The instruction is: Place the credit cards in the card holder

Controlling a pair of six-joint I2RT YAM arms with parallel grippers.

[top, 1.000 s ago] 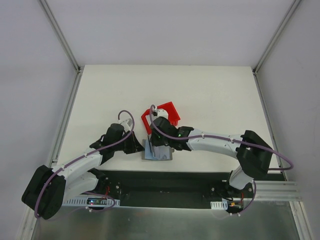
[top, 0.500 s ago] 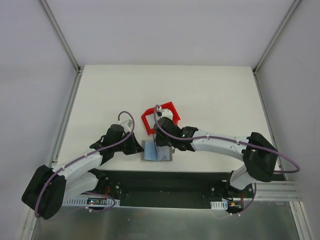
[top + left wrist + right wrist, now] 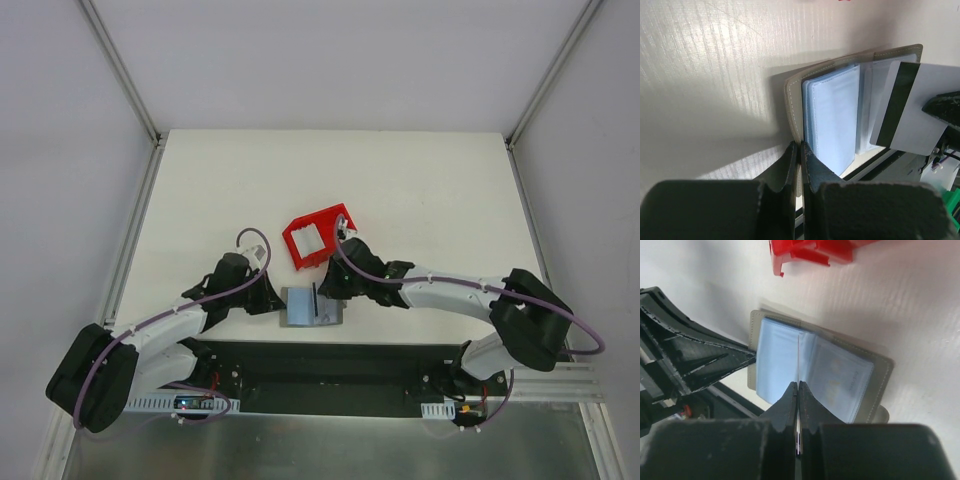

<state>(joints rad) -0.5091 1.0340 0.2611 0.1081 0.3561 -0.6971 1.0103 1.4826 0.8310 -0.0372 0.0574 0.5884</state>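
The grey card holder (image 3: 298, 312) lies open near the table's front edge, its light blue sleeves (image 3: 832, 120) facing up. My left gripper (image 3: 800, 148) is shut on the holder's left flap (image 3: 792, 100) and shows at the holder's left side (image 3: 276, 303) from above. My right gripper (image 3: 798, 386) is shut on one credit card (image 3: 798, 357), which stands on edge over the fold between the two sleeve stacks. In the left wrist view that card (image 3: 920, 112) is white with a black stripe. From above the card (image 3: 315, 298) is a thin dark line.
A red plastic bin (image 3: 318, 237) sits on the white table (image 3: 420, 190) just behind the holder and shows in the right wrist view (image 3: 810, 251). The black base plate (image 3: 330, 365) runs right in front of the holder.
My right arm has dropped lower and swung off the red bin, which now shows almost whole. The card has come down to the holder's fold. The left gripper has kept its grip.
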